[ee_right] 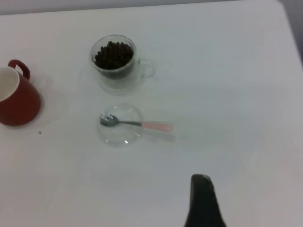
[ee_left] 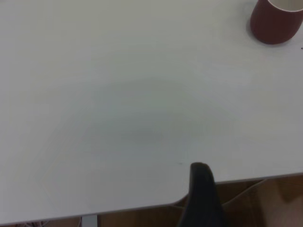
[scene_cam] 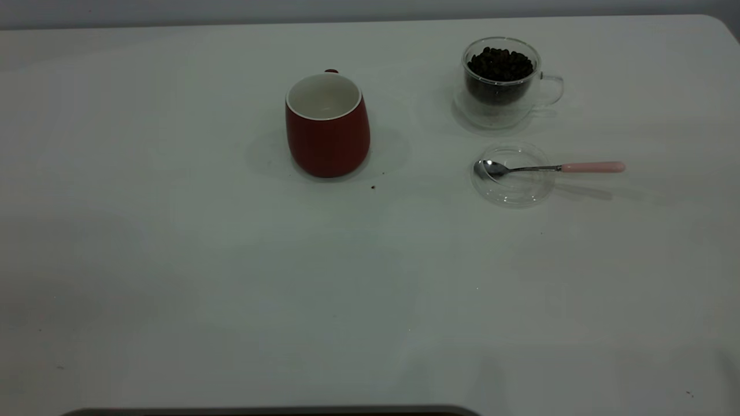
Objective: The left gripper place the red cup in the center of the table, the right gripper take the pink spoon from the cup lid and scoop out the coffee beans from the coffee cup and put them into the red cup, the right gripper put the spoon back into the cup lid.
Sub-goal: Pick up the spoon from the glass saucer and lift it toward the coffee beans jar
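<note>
The red cup (scene_cam: 328, 136) stands upright and empty near the middle of the white table (scene_cam: 231, 277), its handle turned to the far side. To its right the clear coffee cup (scene_cam: 500, 101) holds a heap of coffee beans (scene_cam: 500, 63). In front of that cup lies the glass cup lid (scene_cam: 513, 188), with the pink spoon (scene_cam: 555, 168) resting in it, bowl on the lid and handle pointing right. Neither arm shows in the exterior view. My left gripper (ee_left: 203, 198) hangs over the table's near edge, far from the red cup (ee_left: 277, 21). My right gripper (ee_right: 202, 203) hovers well short of the spoon (ee_right: 142, 124) and lid (ee_right: 120, 137).
A small dark crumb (scene_cam: 373, 187) lies just in front of the red cup. The table's rounded corner (scene_cam: 722, 26) is at the far right. In the left wrist view the table edge (ee_left: 236, 182) drops off to a brown floor.
</note>
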